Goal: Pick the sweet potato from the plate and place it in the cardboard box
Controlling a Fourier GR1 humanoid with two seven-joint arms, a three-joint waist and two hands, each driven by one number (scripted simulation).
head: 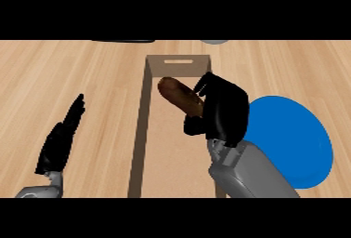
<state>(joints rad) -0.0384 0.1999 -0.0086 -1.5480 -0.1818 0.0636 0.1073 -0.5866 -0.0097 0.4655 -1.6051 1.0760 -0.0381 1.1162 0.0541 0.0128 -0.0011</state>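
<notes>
So, starting on the left, our left hand (pixel 60 139) is just parked near the lower edge of the wooden counter (pixel 68 74), fingers straight and relaxed, holding nothing. It's well clear of the action, which is fine.

Moving across, the cardboard box (pixel 145 135) sits in the middle, a long narrow one running away from us, with a handle slot in its far wall. The sweet potato (pixel 179 95) is over the far part of the box, tilted, and it looks like it's above or just inside the opening; we can't tell if it's touching the floor of the box yet.

Our right hand (pixel 223 109) has its fingers and thumb curled round the near end of the sweet potato, so we're carrying it. To the right of that is the blue plate (pixel 295 139), now bare, partly behind our forearm.

For finishing this step well, we reckon the thing is to keep the potato lined up with the box's long axis, bring it down between the side walls, and only uncurl once it's low inside. The right wall is near our knuckles, so clipping it is the risk.
</notes>
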